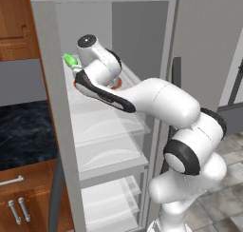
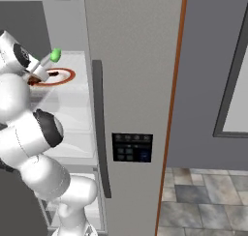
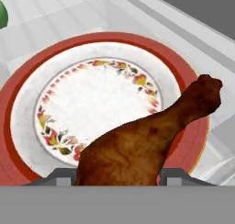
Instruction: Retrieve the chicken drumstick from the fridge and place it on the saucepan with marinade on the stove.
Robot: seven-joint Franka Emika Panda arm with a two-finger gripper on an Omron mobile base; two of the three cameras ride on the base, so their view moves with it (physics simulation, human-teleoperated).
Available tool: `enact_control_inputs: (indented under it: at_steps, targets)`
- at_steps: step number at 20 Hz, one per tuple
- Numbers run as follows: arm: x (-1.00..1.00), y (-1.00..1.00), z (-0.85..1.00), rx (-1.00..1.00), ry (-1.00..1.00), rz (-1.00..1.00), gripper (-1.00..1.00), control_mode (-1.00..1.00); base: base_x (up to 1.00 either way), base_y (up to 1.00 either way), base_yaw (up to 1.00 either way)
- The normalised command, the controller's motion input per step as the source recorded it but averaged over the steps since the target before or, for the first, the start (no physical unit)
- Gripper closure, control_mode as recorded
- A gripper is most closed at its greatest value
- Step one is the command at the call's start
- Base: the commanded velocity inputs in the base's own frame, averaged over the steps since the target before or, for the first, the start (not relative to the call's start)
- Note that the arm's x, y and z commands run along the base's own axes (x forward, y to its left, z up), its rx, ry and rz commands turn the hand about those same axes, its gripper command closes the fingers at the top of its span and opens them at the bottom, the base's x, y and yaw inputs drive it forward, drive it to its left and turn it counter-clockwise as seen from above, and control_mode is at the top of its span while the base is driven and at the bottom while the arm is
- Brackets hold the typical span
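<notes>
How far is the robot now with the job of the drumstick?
Done: the fridge stands open and the arm has reached the plate on its shelf. In hand: the gripper is closed on the chicken drumstick, just over the plate. Left: pulling it out and carrying it to the saucepan.

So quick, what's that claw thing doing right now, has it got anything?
Gripper: closed on the chicken drumstick, its fat end between the fingertips, over the red-rimmed plate on the fridge shelf.
</notes>
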Motion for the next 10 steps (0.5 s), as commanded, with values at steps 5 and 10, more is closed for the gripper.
enact_control_inputs:
  at_steps: [5,10]
  targets:
    - [-1.0,-0.9,0.01,0.0,-0.13,0.0,1.0,-1.0,0.0,0.0,0.0]
    - [-1.0,-1.0,0.0,0.02,-0.17,0.0,1.0,-1.0,0.0,0.0,0.0]
